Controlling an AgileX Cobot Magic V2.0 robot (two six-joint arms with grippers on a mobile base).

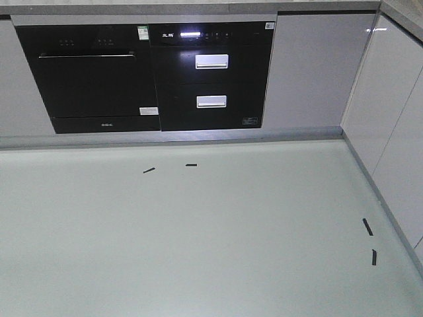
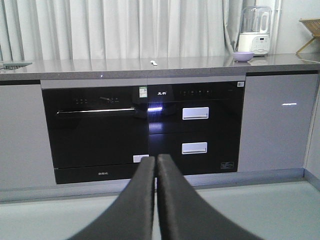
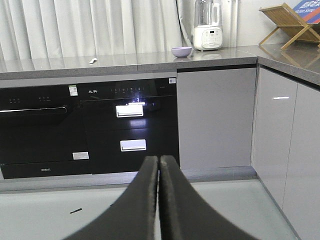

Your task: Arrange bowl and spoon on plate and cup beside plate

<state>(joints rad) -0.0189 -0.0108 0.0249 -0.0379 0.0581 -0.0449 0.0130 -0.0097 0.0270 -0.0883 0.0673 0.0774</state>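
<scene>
Bowl (image 2: pixel 243 56) and spoon (image 2: pixel 154 62) rest apart on counter (image 2: pixel 200 63) (left gripper (image 2: pixel 156 160), right gripper (image 3: pixel 159 160) closed).

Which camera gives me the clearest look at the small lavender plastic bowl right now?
The right wrist view: the small round lavender plastic bowl stands alone on the grey countertop, beside the white blender. The left wrist view shows it too, but overlapping the blender's base. The front-facing view misses it.

One bowl (image 3: pixel 181 51), one spoon (image 3: pixel 92 61), one blender (image 3: pixel 208 25) — four tape marks (image 1: pixel 367 226).
</scene>
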